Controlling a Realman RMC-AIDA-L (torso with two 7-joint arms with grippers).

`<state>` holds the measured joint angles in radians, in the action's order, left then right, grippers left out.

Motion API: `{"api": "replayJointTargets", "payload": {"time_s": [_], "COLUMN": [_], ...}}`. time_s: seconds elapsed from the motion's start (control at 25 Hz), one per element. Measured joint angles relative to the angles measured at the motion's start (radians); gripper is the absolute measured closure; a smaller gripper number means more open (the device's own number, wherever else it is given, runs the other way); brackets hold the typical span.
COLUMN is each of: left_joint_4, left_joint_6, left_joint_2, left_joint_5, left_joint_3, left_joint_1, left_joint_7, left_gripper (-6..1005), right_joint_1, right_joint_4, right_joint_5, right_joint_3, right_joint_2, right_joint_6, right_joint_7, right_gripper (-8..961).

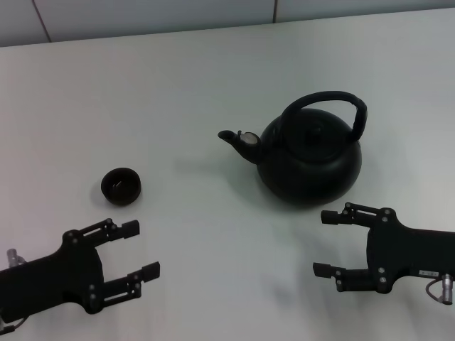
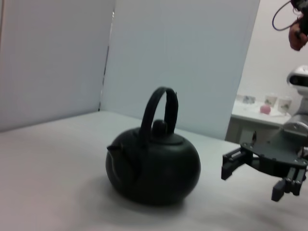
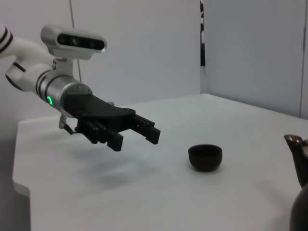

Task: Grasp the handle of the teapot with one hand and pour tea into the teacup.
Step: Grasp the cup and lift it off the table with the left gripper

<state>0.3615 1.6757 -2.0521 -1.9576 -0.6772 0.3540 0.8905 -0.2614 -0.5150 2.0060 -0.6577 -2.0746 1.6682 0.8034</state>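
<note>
Nothing was done yet — I had both claws gaping empty, right claw [image 1: 325,243] just near of the teapot [image 1: 309,160], left claw [image 1: 141,249] near the teacup [image 1: 121,185]; handle [image 1: 327,103] ungrasped.

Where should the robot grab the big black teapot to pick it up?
Probably by the handle, the thick hoop arching over the lid of the teapot. It stands upright with open space under it, so a claw can close around its top from above. The right claw, open beside the pot, is nearest. The spout points towards the teacup.
</note>
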Motion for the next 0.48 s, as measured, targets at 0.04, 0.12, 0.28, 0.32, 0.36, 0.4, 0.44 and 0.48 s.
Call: {"api": "replayJointTargets", "payload": {"time_s": [0.04, 0.12, 0.28, 0.32, 0.36, 0.4, 0.44, 0.48], "left_joint_4": [0.000, 0.000, -0.005, -0.005, -0.005, -0.005, -0.005, -0.008], "left_joint_6": [0.000, -0.011, -0.035, -0.035, -0.035, -0.036, -0.036, -0.039], "left_joint_2": [0.000, -0.002, -0.007, -0.007, -0.007, -0.007, -0.007, -0.007], "left_joint_5": [0.000, -0.015, -0.030, -0.030, -0.030, -0.030, -0.030, -0.030], "left_joint_3": [0.000, -0.001, 0.002, 0.002, 0.002, 0.003, 0.003, 0.000], "left_joint_1": [0.000, 0.001, 0.001, 0.001, 0.001, -0.001, -0.001, -0.003], "left_joint_7": [0.000, -0.001, -0.008, -0.008, -0.008, -0.009, -0.009, -0.018], "left_gripper": [246, 245, 244, 244, 244, 244, 243, 243], "right_joint_1": [0.000, 0.000, 0.000, 0.000, 0.000, 0.000, 0.000, 0.001], "right_joint_4": [0.000, 0.000, 0.001, 0.001, 0.001, 0.001, 0.001, 0.001], "right_joint_5": [0.000, 0.000, 0.001, 0.001, 0.001, 0.001, 0.001, 0.002], "right_joint_3": [0.000, -0.002, -0.003, -0.002, -0.002, -0.003, -0.003, -0.004], "right_joint_2": [0.000, 0.000, -0.001, -0.001, -0.001, -0.001, -0.001, -0.001], "right_joint_6": [0.000, -0.006, -0.009, -0.010, -0.011, -0.013, -0.013, -0.015], "right_joint_7": [0.000, -0.001, -0.003, -0.003, -0.004, -0.004, -0.004, -0.004], "right_gripper": [134, 134, 135, 135, 135, 135, 135, 135]}}
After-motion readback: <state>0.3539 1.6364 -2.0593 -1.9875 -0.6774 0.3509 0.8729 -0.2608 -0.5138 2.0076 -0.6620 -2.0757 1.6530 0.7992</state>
